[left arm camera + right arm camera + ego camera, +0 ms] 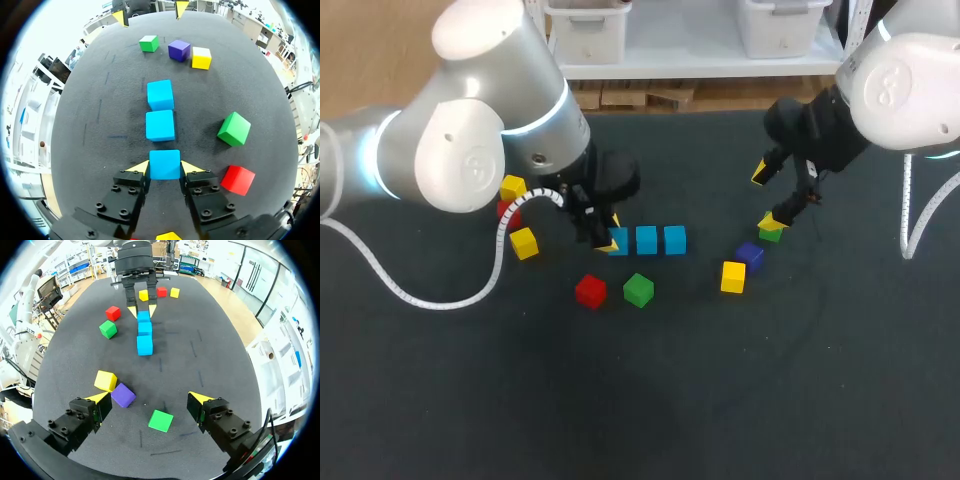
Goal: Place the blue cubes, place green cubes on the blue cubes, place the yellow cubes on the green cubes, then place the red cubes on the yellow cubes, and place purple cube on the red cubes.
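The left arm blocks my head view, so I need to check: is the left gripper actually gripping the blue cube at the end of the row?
Observer: Yes. The left wrist view shows the left gripper shut on the end blue cube, touching two opposite sides of it.
Operator: And the right gripper, has it got the green cube beneath it?
Observer: No. The right wrist view shows the right gripper open wide; the green cube lies flat in the gap, untouched.
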Tool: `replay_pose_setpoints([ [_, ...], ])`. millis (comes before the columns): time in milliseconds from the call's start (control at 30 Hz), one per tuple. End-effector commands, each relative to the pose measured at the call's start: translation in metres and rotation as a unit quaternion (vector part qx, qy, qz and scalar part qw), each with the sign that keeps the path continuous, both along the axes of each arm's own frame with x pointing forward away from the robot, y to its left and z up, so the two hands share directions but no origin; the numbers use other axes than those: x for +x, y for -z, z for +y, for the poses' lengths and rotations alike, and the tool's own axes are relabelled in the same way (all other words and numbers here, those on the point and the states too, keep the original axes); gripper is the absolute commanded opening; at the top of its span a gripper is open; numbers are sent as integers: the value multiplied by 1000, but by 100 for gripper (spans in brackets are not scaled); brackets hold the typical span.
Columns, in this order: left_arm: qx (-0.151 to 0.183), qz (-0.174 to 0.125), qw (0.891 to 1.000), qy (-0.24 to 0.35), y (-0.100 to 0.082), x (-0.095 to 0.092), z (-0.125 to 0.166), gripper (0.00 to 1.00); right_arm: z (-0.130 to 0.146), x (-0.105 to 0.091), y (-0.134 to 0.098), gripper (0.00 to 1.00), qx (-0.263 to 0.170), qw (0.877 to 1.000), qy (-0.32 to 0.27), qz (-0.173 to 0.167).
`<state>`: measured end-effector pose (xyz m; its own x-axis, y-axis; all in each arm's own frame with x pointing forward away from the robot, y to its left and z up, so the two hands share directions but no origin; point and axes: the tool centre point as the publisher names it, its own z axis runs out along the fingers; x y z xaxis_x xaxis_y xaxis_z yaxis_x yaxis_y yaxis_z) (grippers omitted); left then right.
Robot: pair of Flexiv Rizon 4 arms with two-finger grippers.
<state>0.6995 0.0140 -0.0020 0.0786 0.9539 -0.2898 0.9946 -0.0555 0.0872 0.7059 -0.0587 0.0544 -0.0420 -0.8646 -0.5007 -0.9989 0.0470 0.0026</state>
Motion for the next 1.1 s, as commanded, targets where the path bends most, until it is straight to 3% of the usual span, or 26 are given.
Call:
replay_pose_setpoints([
  [33,5,3,1000,-1,0,3,-1,51,0,1,0,100,1,1000,-1,0],
  [67,7,4,1000,-2,0,3,-1,84,0,1,0,100,1,1000,-1,0],
  [100,8,5,1000,-3,0,3,-1,100,0,1,0,100,1,1000,-1,0],
  [433,6,6,1000,-1,2,2,0,100,0,1,0,100,1,1000,-1,0],
  [467,6,6,1000,-1,3,2,0,89,0,1,0,100,1,1000,-1,0],
  [833,6,3,1000,5,2,3,0,68,0,1,0,100,1,1000,-1,0],
  [867,6,3,1000,6,3,3,0,55,0,1,0,100,1,1000,-1,0],
  [900,6,3,1000,6,3,3,0,49,0,1,0,100,1,1000,-1,0],
  [1033,5,4,1000,10,3,3,-1,49,0,1,0,100,1,1000,-1,0],
  [1100,4,3,1000,10,3,3,-1,33,0,1,0,100,1,1000,-1,0],
])
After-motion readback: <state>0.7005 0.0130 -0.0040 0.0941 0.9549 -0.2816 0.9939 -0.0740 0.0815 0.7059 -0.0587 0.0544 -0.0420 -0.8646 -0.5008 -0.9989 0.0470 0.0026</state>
